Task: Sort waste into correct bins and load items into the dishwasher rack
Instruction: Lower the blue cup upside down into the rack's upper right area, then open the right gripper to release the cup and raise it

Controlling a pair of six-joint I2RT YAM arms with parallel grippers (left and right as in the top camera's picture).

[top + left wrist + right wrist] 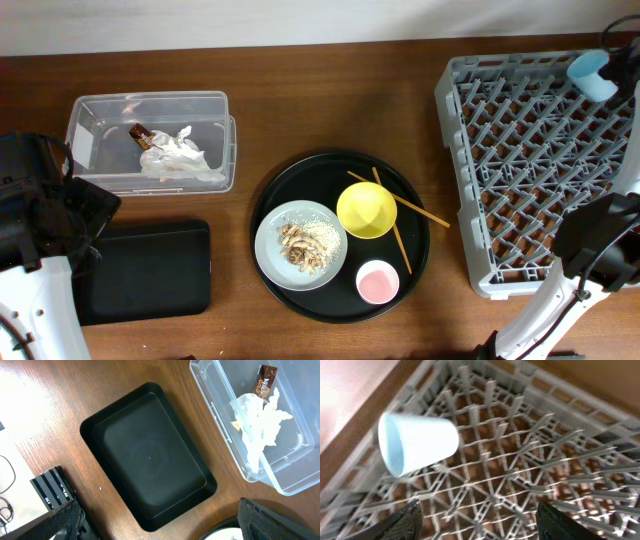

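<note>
Loading the dishwasher rack (pixel 520 150) — blue cup (pixel 417 445) lies on its side over the pegs at the far-right corner; can't tell if it's settled.
My right gripper (pixel 479 510) has its fingers spread, nothing between them and the cup clear of them. Left gripper (pixel 157 510) is wide and empty over the shallow black tray (pixel 150 455). Crumpled paper (pixel 257 415) and wrapper (pixel 264 380) already sit in the clear tub (pixel 100 130). My guess is the next pick comes off the round black tray (pixel 290 190) — pink cup (pixel 378 282) looks easiest. The chopsticks (pixel 425 213) touch the yellow bowl (pixel 366 210), so lifting it may drag them. Food scraps (pixel 300 245) need tipping off the plate (pixel 268 240) before I rack it.
</note>
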